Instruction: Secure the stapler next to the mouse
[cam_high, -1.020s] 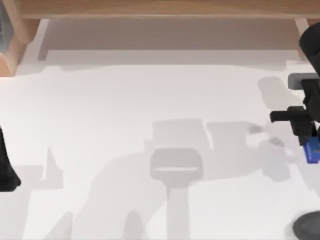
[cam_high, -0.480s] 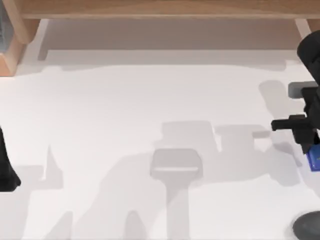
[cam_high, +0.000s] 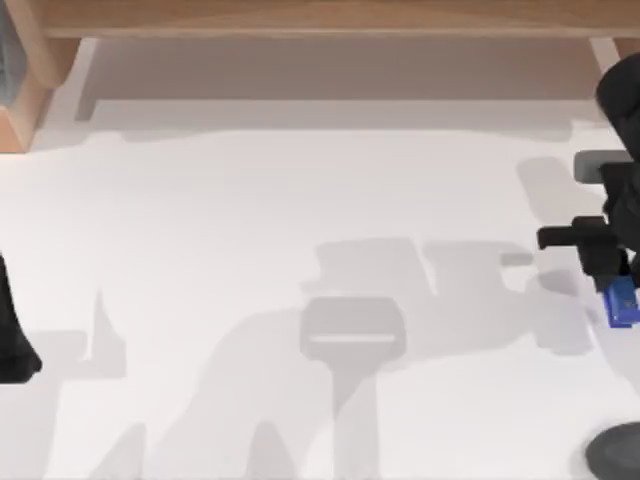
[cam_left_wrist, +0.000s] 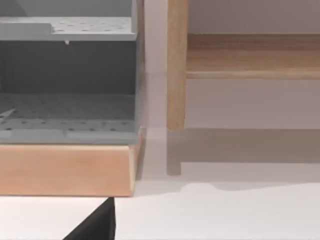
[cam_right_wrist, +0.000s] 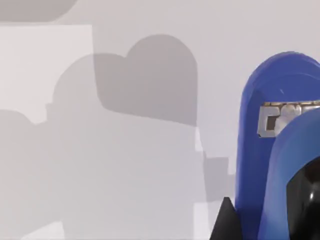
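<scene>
The bright-blue stapler (cam_high: 621, 302) hangs at the table's right edge, with my right gripper (cam_high: 612, 290) shut on it from above. The right wrist view has the stapler (cam_right_wrist: 265, 165) up close, its metal staple slot showing, above the white tabletop and its own shadow. The mouse (cam_high: 615, 452), dark grey and rounded, lies at the front right corner, cut off by the view's edge, well in front of the stapler. My left arm (cam_high: 10, 335) stays parked at the left edge.
A wooden frame (cam_high: 320, 18) runs along the back of the table, with a wooden post (cam_left_wrist: 176, 65) at its far left. Beside that post, a grey perforated shelf unit (cam_left_wrist: 67, 80) sits on a wooden base (cam_left_wrist: 65, 170).
My right gripper, carrying the stapler, shifted toward the front of the table, then came back up and slightly left to about where it started. The left arm has not moved.
</scene>
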